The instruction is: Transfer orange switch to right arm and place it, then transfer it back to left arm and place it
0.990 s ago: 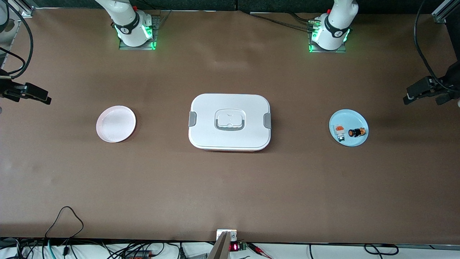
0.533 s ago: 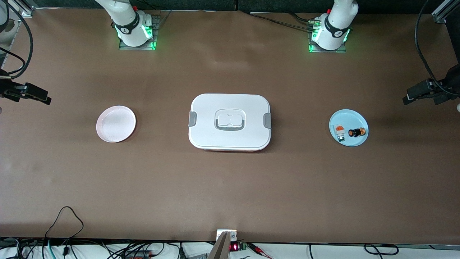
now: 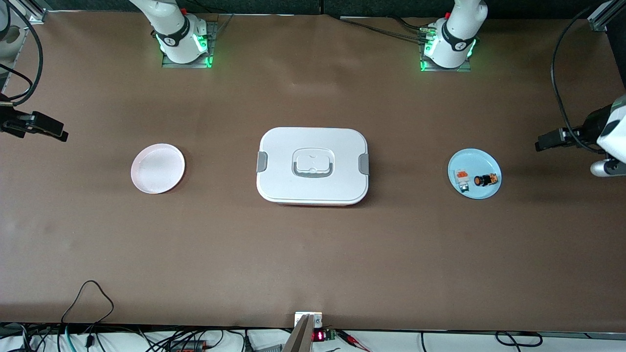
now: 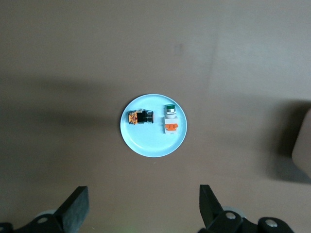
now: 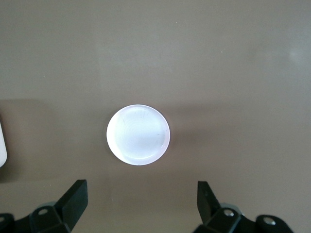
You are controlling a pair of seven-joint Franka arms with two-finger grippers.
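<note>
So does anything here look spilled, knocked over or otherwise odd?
Nothing stands out. The box sits shut and square, the pink plate is bare, and the orange switch lies on its side on the blue plate.

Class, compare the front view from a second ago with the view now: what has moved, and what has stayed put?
The left gripper, open and empty, has moved in from the table's end toward the blue plate. The right gripper barely shifted. The orange switch, box and pink plate stayed put.
</note>
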